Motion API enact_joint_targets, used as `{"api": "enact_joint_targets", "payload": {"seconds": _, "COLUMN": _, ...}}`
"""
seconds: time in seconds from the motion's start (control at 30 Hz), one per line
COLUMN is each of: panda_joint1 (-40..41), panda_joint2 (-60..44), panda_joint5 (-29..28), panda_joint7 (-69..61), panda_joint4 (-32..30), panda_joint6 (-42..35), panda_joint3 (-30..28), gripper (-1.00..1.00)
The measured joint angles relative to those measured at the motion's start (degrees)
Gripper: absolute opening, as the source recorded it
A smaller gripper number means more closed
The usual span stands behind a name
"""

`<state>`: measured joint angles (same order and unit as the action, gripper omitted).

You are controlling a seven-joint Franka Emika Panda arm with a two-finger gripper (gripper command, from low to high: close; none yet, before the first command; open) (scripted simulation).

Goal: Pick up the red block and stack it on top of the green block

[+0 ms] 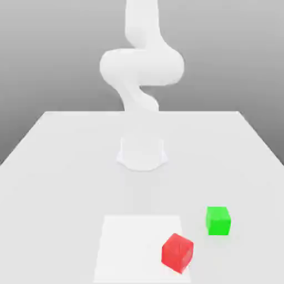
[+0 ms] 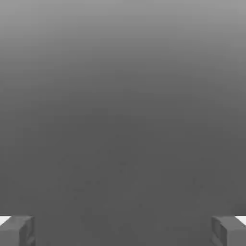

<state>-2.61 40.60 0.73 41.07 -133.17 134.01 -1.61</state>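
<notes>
Presently, the tool point(image 2: 123, 231) stood wide and empty; the red block point(image 1: 177, 253) sat on the white patch point(image 1: 138, 244), unstacked, so the pick-up step apparently required an aligned approach.

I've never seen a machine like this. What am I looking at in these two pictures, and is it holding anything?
The white shape is a robot arm with a two-finger gripper for a hand. These are computer-made images of a simulated scene.

One picture is the exterior view, from a camera off the arm that looks over the table. On it lie a white sheet-like patch, a red block turned at an angle over the patch's edge, and a green block beyond the patch, toward the exterior view's right.

The other is the hand view, from a camera on the hand. Its two fingers stand wide apart, with nothing held between them. The job is to stack the red block on the green one.
</notes>
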Motion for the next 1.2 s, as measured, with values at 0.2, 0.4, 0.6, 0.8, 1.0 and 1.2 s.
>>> {"api": "enact_joint_targets", "payload": {"seconds": 0.2, "panda_joint1": -5.9, "panda_joint2": -12.9, "panda_joint5": 2.1, "panda_joint7": -11.9, "panda_joint4": -3.4, "panda_joint6": 5.4, "panda_joint3": -3.4, "gripper": 0.00}}
{"api": "enact_joint_targets", "payload": {"seconds": 0.4, "panda_joint1": -10.2, "panda_joint2": -25.4, "panda_joint5": 4.3, "panda_joint7": -23.6, "panda_joint4": -6.7, "panda_joint6": 10.7, "panda_joint3": -5.3, "gripper": 0.00}}
{"api": "enact_joint_targets", "payload": {"seconds": 0.6, "panda_joint1": -12.7, "panda_joint2": -37.8, "panda_joint5": 5.2, "panda_joint7": -34.3, "panda_joint4": -10.0, "panda_joint6": 16.1, "panda_joint3": -5.0, "gripper": 0.00}}
{"api": "enact_joint_targets", "payload": {"seconds": 0.8, "panda_joint1": -13.5, "panda_joint2": -49.8, "panda_joint5": 2.2, "panda_joint7": -41.3, "panda_joint4": -12.9, "panda_joint6": 22.0, "panda_joint3": -4.4, "gripper": 0.00}}
{"api": "enact_joint_targets", "payload": {"seconds": 1.0, "panda_joint1": -12.1, "panda_joint2": -59.8, "panda_joint5": 4.1, "panda_joint7": -43.5, "panda_joint4": -11.8, "panda_joint6": 30.1, "panda_joint3": -2.5, "gripper": -1.00}}
{"api": "enact_joint_targets", "payload": {"seconds": 1.2, "panda_joint1": -12.0, "panda_joint2": -60.1, "panda_joint5": 4.1, "panda_joint7": -43.5, "panda_joint4": -11.7, "panda_joint6": 30.2, "panda_joint3": -2.4, "gripper": -1.00}}
